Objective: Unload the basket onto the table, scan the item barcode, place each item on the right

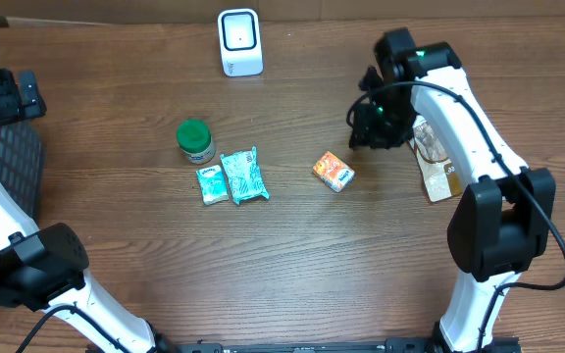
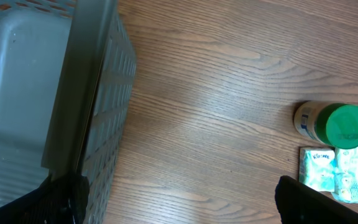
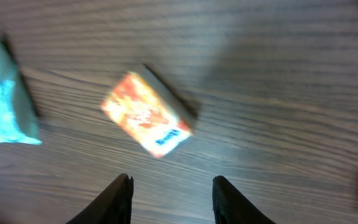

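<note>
The item to be scanned, a small orange-and-white printed cardboard box, lies on the brown wood-grain table, right of centre. In the right wrist view it rests tilted at an angle to the grain, with no finger touching it. No barcode can be made out on its visible faces.

Right gripper: released. Its two black fingers stand apart with bare table between them. It hangs above the table, just beside the box and on the box's right in the overhead view.

Left gripper: released, with the jaws spread wide and nothing between them. It hangs at the far left edge of the table, next to a grey perforated plastic basket.

The white upright barcode scanner with a dark window stands at the far edge of the table, well apart from the box.

Other items:
- A small jar with a green lid stands left of centre.
- Two teal-and-white foil packets lie side by side, touching, just in front of the jar.
- A tan flat package lies partly under the right arm.
</note>
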Robot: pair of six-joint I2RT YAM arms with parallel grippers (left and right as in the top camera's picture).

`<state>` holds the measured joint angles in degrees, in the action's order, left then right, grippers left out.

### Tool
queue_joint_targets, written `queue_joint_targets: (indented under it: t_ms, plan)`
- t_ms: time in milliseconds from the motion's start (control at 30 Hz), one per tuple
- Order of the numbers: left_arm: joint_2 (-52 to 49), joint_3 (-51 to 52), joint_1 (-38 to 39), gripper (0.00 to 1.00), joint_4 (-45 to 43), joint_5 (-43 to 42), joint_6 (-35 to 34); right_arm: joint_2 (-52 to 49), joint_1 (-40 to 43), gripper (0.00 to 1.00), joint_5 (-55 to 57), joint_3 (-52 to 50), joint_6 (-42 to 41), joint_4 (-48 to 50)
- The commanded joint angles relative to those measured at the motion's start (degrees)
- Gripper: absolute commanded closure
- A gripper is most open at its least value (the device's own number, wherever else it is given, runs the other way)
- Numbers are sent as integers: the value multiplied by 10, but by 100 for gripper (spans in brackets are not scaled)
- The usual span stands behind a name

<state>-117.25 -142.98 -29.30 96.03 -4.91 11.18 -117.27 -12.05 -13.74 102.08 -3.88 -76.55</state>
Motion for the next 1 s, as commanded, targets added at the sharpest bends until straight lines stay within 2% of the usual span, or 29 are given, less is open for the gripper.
queue_joint_targets:
  t_ms: [0,467,967]
  plan:
    - [15,-11,-3,0,-1,0,13,1,10,60,-32,-51,33,24]
    - [15,-11,-3,0,-1,0,13,0,29,67,-106,-208,44,200]
    - [15,-11,-3,0,-1,0,12,-24,29,67,-129,-223,44,267]
